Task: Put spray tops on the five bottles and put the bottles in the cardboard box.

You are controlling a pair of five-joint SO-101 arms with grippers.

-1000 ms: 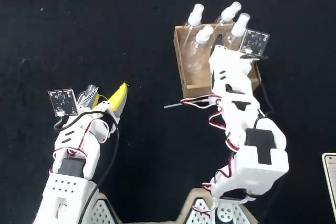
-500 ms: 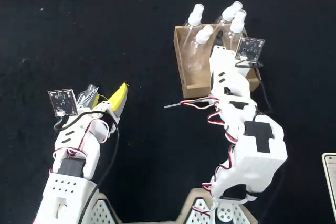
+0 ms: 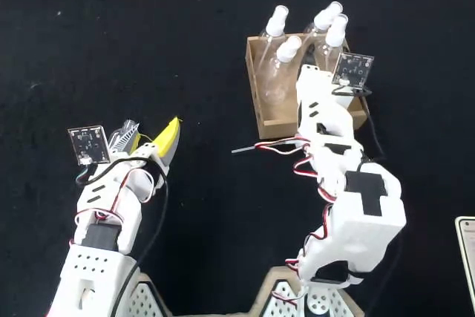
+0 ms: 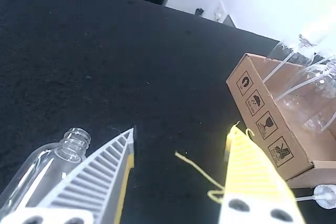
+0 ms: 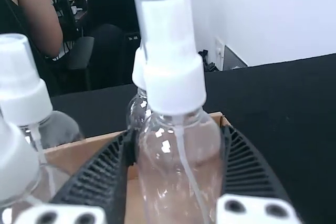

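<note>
My right gripper (image 5: pixel 178 135) is shut on a clear bottle (image 5: pixel 178 156) with a white spray top (image 5: pixel 169 51), holding it upright in the cardboard box (image 3: pixel 261 105). From above, this bottle's top (image 3: pixel 335 31) stands among three other capped bottles (image 3: pixel 276 20) in the box. My left gripper (image 4: pixel 181 156) is open low over the black table, with nothing between its fingers. An uncapped clear bottle (image 4: pixel 50 163) lies just outside its grey finger (image 4: pixel 100 177). A loose spray top (image 4: pixel 321 195) lies by the box's near corner.
In the left wrist view the box (image 4: pixel 265 121) stands ahead of the yellow finger (image 4: pixel 252 174). From above, the left gripper (image 3: pixel 148 139) sits well left of the box, with bare black table between them. A white card (image 3: pixel 466 246) lies at the right edge.
My right gripper has turned the held bottle slightly in the box, then stayed still. The left arm has not moved.
</note>
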